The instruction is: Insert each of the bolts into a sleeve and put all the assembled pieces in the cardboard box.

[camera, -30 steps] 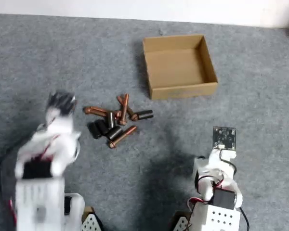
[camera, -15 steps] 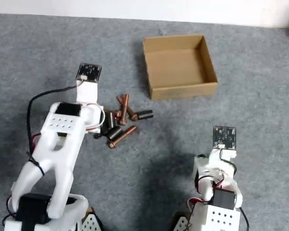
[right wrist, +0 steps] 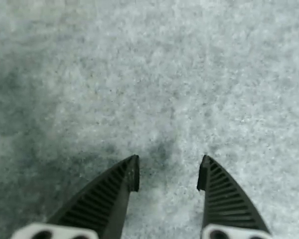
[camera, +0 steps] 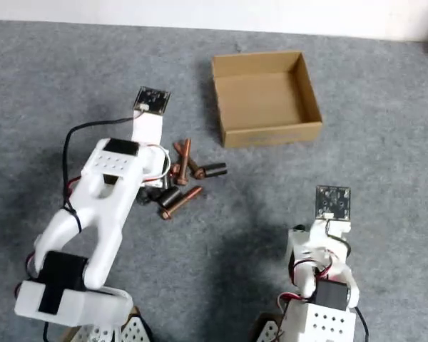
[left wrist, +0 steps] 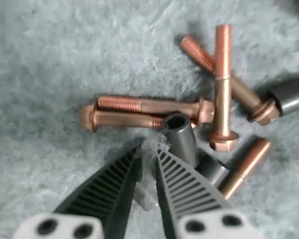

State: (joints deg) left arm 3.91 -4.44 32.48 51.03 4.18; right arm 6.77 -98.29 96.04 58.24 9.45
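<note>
Left arm has swung forward over the pile! The left gripper [left wrist: 148,152] hovers at the copper-coloured threaded bolts [left wrist: 139,105] and dark grey sleeves [left wrist: 182,137], jaws a crack apart and empty. The heap lies on carpet [camera: 385,142] near the cardboard box [camera: 271,134]. The right gripper [right wrist: 168,174] is partly open.

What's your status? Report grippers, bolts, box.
Left gripper barely open, empty, over the pile. Right gripper open over carpet. Bolts, sleeves loose; cardboard box empty. Nothing blocking.

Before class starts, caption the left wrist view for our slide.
Left gripper poised over a heap of copper bolts and dark sleeves on grey carpet.
</note>
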